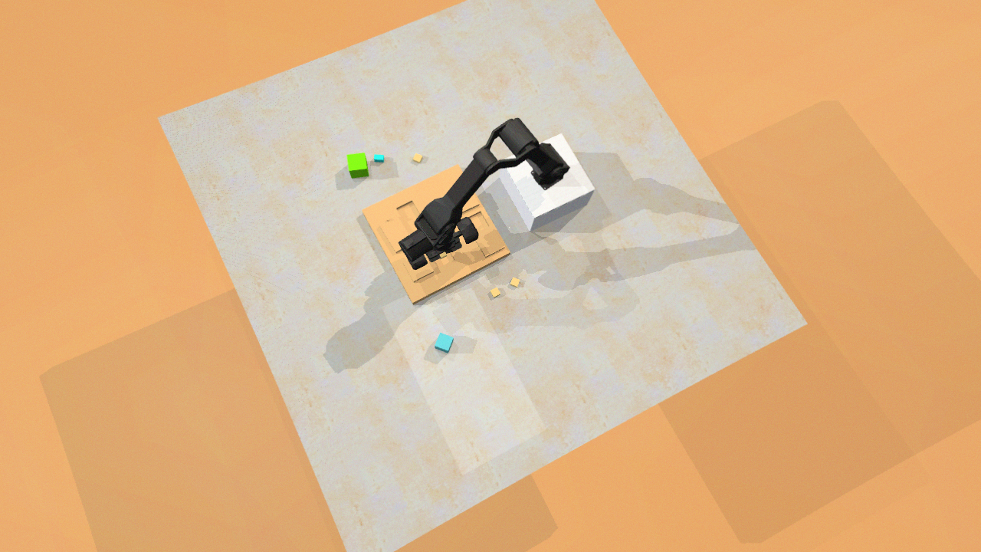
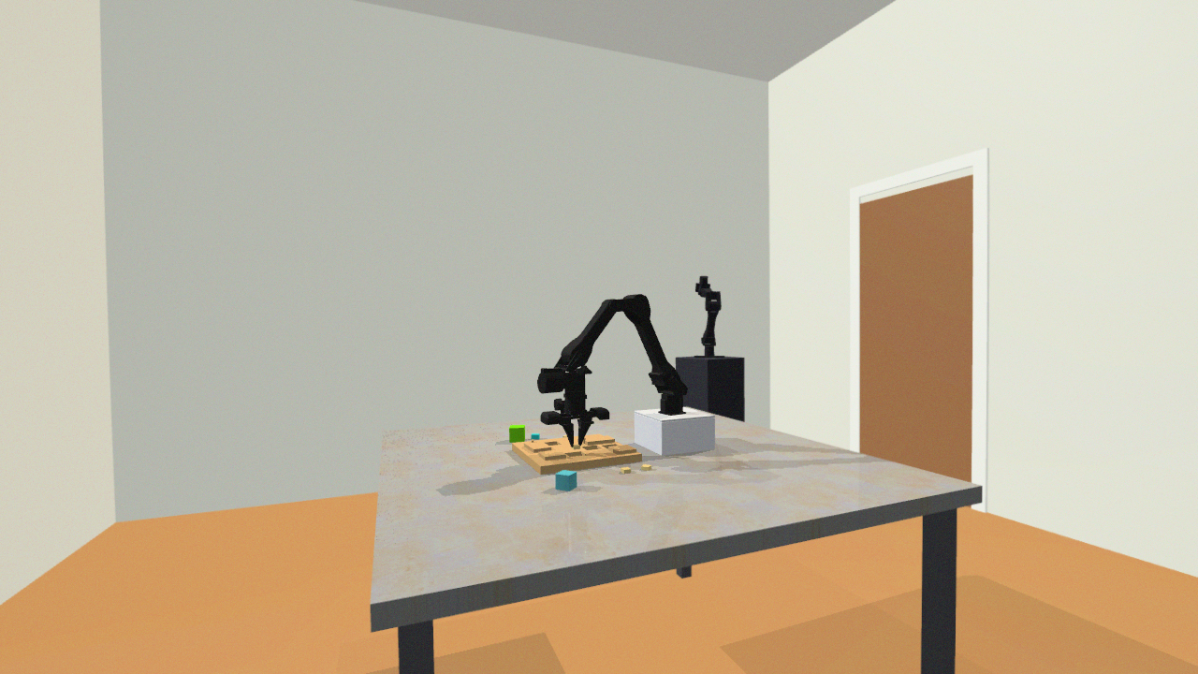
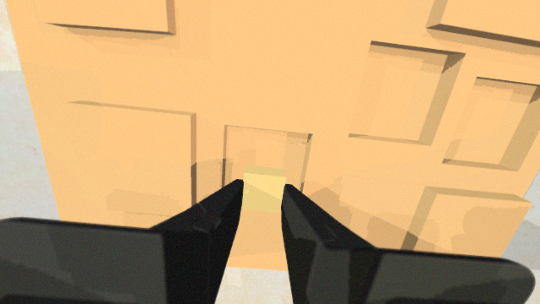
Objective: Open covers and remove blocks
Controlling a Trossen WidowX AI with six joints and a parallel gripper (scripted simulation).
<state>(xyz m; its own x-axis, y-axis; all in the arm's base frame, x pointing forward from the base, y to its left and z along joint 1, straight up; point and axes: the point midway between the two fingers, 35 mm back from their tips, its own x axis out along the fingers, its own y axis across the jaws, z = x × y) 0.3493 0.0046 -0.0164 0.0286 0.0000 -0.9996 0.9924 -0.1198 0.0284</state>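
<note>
My gripper point(image 3: 262, 190) point(image 2: 577, 445) is shut on a small pale yellow block point(image 3: 264, 190) and holds it above an open well point(image 3: 266, 145) near the front edge of the tan puzzle board point(image 1: 382, 205) point(image 2: 548, 468) point(image 3: 270, 76). Two more open wells point(image 3: 398, 93) point(image 3: 491, 122) show no block in the wrist view. Raised covers point(image 3: 139, 148) point(image 3: 477, 224) point(image 3: 105, 13) point(image 3: 494, 17) stand beside the wells. Two small yellow blocks point(image 1: 495, 292) point(image 1: 515, 282) lie on the table off the board's front right, and another point(image 1: 418, 157) lies behind the board. The arm hides part of the board in the top view.
A green cube point(image 1: 357, 164) point(image 2: 517, 433) and a small cyan block point(image 1: 378, 157) point(image 2: 534, 436) stand beyond the board's back left. A larger cyan block point(image 1: 444, 342) point(image 2: 566, 480) stands in front. The arm's white base box point(image 1: 562, 209) point(image 2: 686, 435) stands right of the board.
</note>
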